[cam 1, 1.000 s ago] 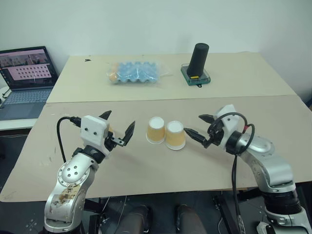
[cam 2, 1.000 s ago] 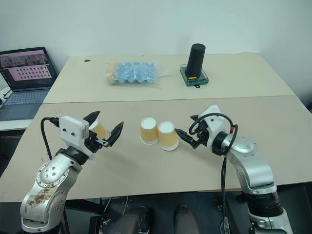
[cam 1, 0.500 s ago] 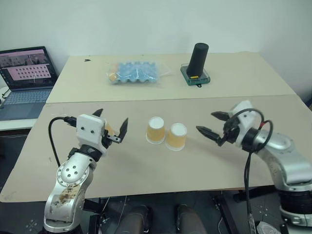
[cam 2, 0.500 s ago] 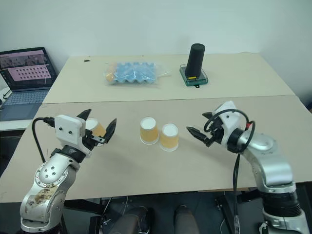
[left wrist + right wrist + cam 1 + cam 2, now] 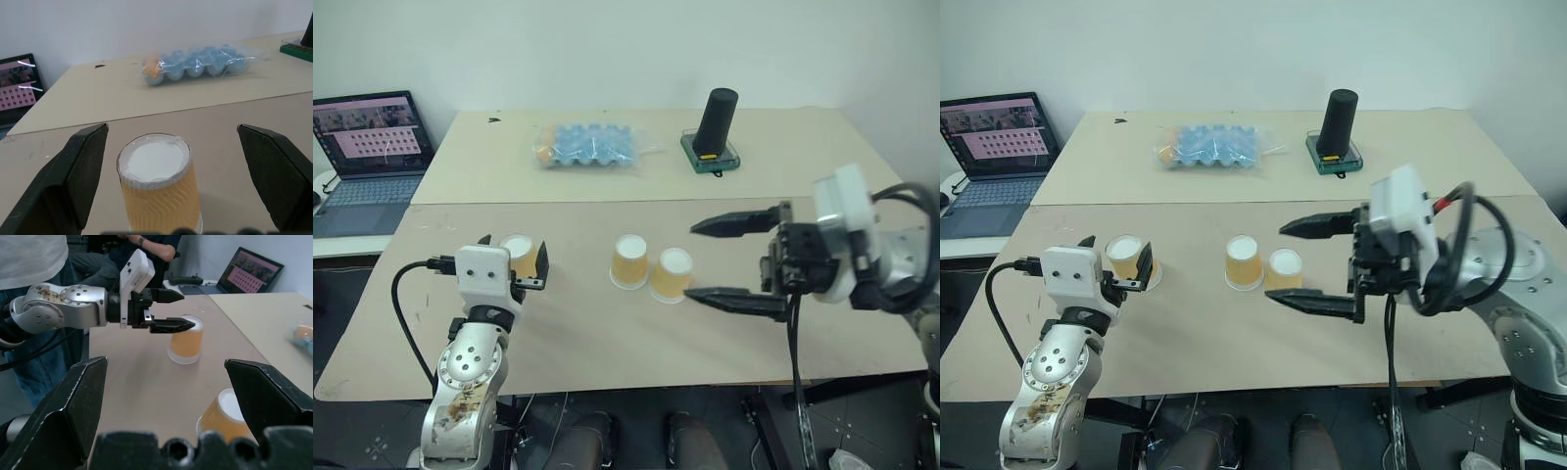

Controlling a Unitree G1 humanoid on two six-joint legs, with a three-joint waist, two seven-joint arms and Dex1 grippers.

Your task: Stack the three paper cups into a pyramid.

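Orange-tan paper cups [image 5: 650,268] stand upturned side by side mid-surface [image 5: 607,333]; a third cup [image 5: 157,182] sits between the left gripper's [image 5: 173,142] wide-open jaws, untouched. Right gripper [image 5: 732,259] hovers nearby, jaws spread, empty.

the right gripper [image 5: 736,262] now hangs raised near the two cups [image 5: 651,268] it reached toward a second ago, its fingers turned to point across the desk, while the left gripper [image 5: 515,266] has slid outward so the third cup [image 5: 518,254] sits between its fingers.
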